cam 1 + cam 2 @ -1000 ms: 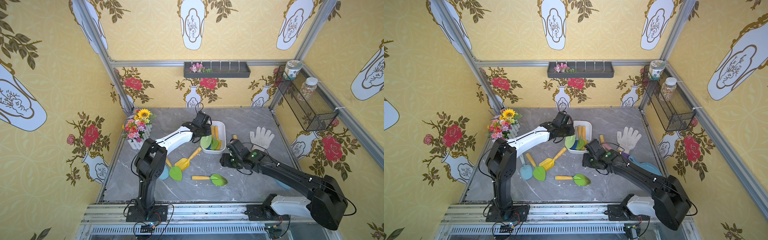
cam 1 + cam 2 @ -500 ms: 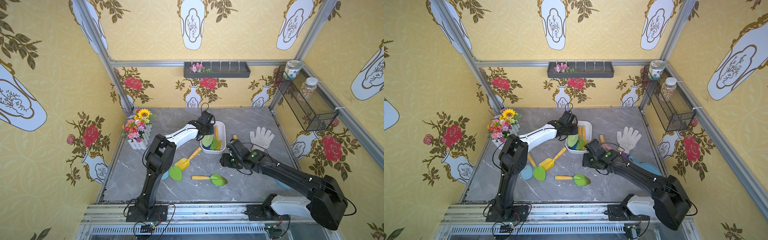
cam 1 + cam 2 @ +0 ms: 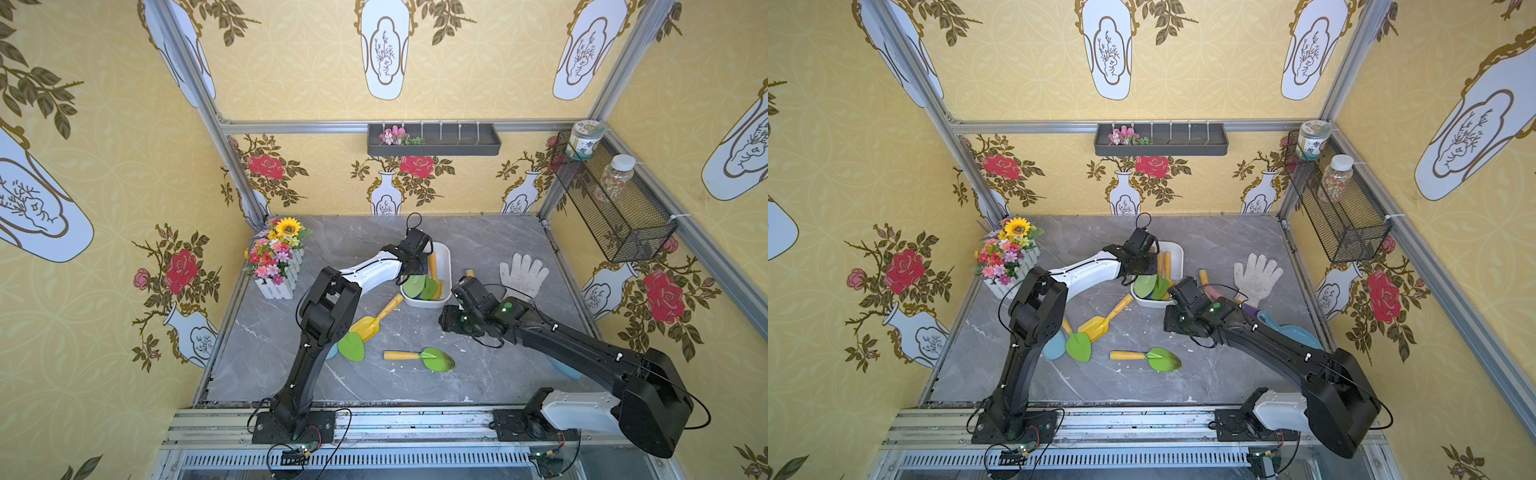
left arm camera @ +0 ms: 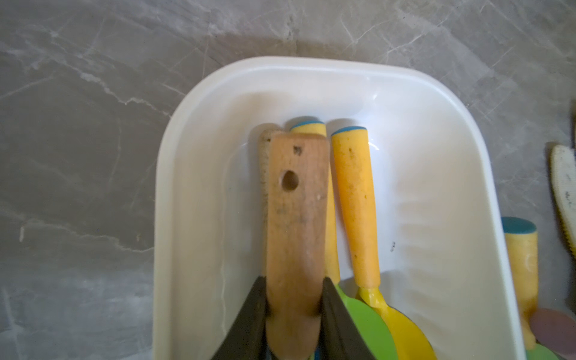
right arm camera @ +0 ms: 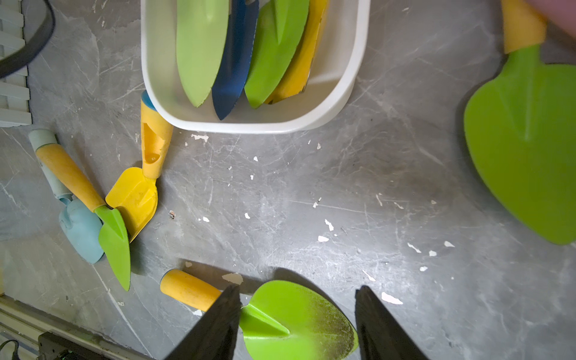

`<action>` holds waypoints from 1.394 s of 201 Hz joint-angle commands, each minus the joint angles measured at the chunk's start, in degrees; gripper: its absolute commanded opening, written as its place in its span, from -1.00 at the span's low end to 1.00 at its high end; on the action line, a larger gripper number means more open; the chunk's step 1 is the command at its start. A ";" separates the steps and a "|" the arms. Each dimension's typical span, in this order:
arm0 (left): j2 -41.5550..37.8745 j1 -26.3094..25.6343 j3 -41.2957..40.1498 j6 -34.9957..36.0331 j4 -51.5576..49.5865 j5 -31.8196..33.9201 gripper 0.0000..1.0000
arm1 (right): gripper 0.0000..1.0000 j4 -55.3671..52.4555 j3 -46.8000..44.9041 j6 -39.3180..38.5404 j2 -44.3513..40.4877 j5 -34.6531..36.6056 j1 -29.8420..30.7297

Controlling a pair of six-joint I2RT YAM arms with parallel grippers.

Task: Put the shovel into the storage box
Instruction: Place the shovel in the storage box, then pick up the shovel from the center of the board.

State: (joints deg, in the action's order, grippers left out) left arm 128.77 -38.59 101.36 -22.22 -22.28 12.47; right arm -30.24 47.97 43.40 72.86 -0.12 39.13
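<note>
Left fingers (image 4: pixel 247 321) closed tight on the wooden-handled shovel (image 4: pixel 296 218), pinching the handle near its blade end; the light green blade itself is in view at the near end of the box. Handle's long axis runs along the length of the storage box (image 4: pixel 193 174), free end toward the box's far short wall, all of the visible handle inside the rim line. It sits just beside and partly over two yellow handles (image 4: pixel 355 202) lying in the box on the same heading. Cannot tell whether it rests on them or hangs a little above. Judgement: shovel is aligned and over the box, so the next move looks like a short lowering and release, not a re-aim. Right fingers (image 5: pixel 218 327) about half open, empty, straddling from above a green shovel (image 5: pixel 296 321) that lies on the surface (image 5: pixel 343 193), apart from the box on its near side; left arm is the one at the box
</note>
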 commanded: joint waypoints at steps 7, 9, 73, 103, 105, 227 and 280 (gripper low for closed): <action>0.87 -0.13 0.33 0.75 0.83 1.41 -0.38 | 0.25 -0.59 0.29 -0.15 0.09 0.12 0.02; 0.87 -0.10 0.33 0.76 0.79 1.46 -0.37 | 0.25 -0.63 0.24 -0.15 0.09 0.12 -0.01; -0.73 -0.09 -0.86 0.09 0.65 2.03 -0.18 | 0.25 -0.68 0.11 0.04 -0.17 0.24 -0.02; -3.74 -0.43 -2.61 -0.58 0.66 1.82 -0.17 | 0.25 -1.49 0.71 -0.35 -0.61 0.82 -0.11; -4.02 -0.48 -2.76 -0.66 0.66 1.74 -0.17 | 0.25 -1.53 0.72 -0.40 -0.72 0.82 -0.11; -23.91 -1.01 -22.52 -5.65 6.05 -3.97 -0.10 | 0.27 -1.93 3.23 -2.00 0.66 0.35 -0.64; -29.92 -0.96 -30.87 -7.94 8.20 -4.47 -0.10 | 0.27 -1.93 4.13 -2.51 1.57 0.12 -0.61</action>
State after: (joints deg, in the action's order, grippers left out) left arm 100.57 -39.64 73.12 -28.62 -16.25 8.82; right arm -32.03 51.20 41.74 74.15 0.08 38.50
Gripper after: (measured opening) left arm 0.452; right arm 0.635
